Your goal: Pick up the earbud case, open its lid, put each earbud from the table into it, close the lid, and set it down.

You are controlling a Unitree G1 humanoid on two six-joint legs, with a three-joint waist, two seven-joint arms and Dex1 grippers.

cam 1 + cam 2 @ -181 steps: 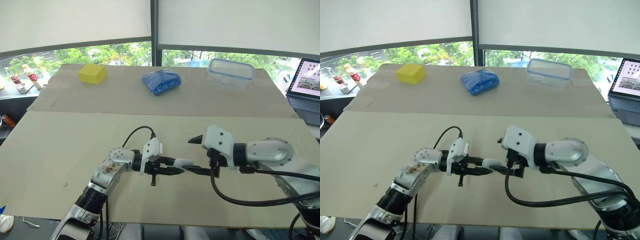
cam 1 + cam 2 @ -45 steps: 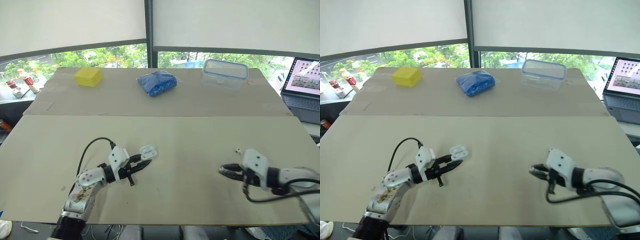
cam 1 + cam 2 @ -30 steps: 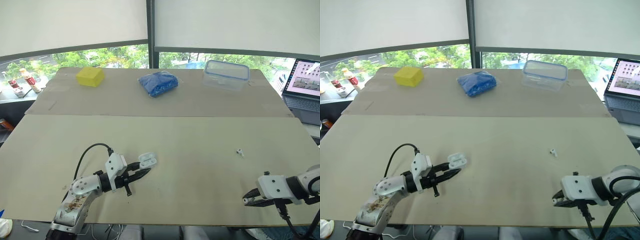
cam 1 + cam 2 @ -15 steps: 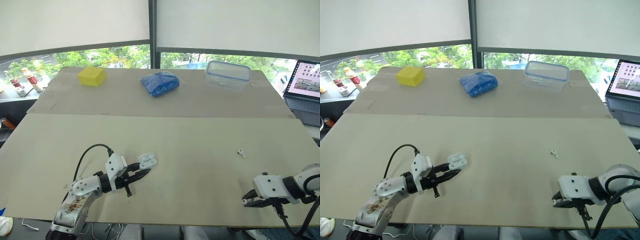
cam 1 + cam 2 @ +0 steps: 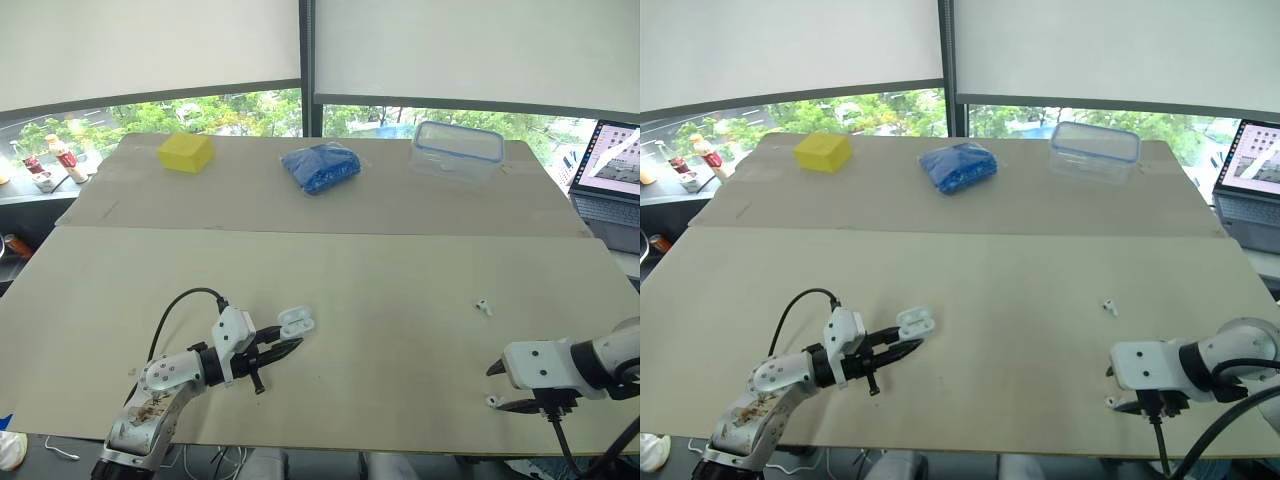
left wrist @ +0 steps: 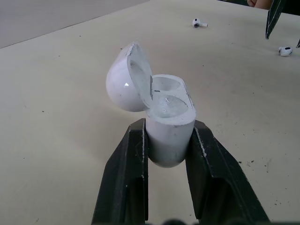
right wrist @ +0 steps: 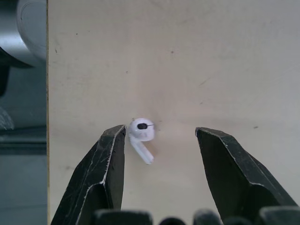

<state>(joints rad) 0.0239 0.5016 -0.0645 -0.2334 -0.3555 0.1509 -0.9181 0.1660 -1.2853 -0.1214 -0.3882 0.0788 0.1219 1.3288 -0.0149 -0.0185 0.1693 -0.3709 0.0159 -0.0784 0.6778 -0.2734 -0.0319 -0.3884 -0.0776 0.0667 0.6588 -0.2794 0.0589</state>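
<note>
Partly open: right gripper (image 7: 161, 131), low over the beige desk (image 5: 380, 270) near its front right corner. Black fingers straddle a small white earbud (image 7: 140, 134), one fingertip just beside it, contact not clear. Unmoved near the front edge, left of centre: left gripper (image 6: 168, 125), clamped on the base of a white rounded earbud case (image 6: 166, 112), hinged lid tipped open. Farther back toward the right edge lies a second white earbud (image 5: 482, 306), well apart from both grippers.

The right gripper (image 7: 161, 130) held its black fingers (image 7: 105, 159) partly spread above the flat beige table (image 7: 187, 56). A small white plastic earbud (image 7: 140, 129) lay between them, just beside one finger.
</note>
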